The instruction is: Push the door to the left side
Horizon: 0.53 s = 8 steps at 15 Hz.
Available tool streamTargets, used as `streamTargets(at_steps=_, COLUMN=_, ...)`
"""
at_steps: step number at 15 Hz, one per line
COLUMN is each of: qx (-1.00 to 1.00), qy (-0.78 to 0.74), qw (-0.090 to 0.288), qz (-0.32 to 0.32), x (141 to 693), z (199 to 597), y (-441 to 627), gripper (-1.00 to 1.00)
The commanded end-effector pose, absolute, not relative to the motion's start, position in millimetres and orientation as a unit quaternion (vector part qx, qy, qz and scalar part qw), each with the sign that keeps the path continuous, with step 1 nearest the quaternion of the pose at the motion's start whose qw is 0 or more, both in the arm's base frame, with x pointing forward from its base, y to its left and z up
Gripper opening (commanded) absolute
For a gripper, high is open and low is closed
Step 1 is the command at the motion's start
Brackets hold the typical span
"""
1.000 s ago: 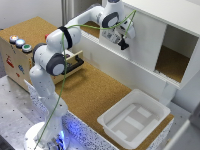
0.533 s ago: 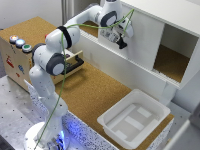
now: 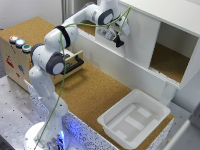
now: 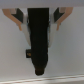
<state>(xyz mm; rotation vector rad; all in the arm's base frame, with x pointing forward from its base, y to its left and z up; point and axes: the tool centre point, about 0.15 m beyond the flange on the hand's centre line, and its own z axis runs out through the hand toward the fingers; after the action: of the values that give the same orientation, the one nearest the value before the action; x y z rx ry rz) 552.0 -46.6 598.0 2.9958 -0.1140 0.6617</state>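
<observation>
The door [image 3: 140, 42] is a plain white panel on the front of the white cabinet [image 3: 175, 15]. It covers the part of the front towards the exterior view's left. The opening [image 3: 170, 57] to its right shows the cork floor inside. My gripper [image 3: 120, 41] is at the door's left part, with its pale fingers around the door's black handle. In the wrist view the fingers [image 4: 40, 50] stand apart, with the handle as one dark column between them, against the white door surface [image 4: 67, 55]. They hold the handle. I cannot tell whether the tips touch the panel.
A white plastic tray [image 3: 150, 102] lies on the cork tabletop [image 3: 90, 90] in front of the cabinet. A wooden box [image 3: 12, 62] with coloured buttons on top and a drawer with a black handle [image 3: 75, 64] stands at the exterior view's left, behind my arm's base.
</observation>
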Motion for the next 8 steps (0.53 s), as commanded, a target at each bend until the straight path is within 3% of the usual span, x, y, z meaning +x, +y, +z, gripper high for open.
streamTargets(at_steps=1, qx=0.968, qy=-0.032, qw=0.100, qz=0.229, x=587.4, z=568.8, y=-0.4, gripper=-1.00)
streamTargets(at_steps=8, qx=0.967, qy=-0.003, qw=0.101, qz=0.233, x=594.4, z=568.5, y=28.3, gripper=-1.00)
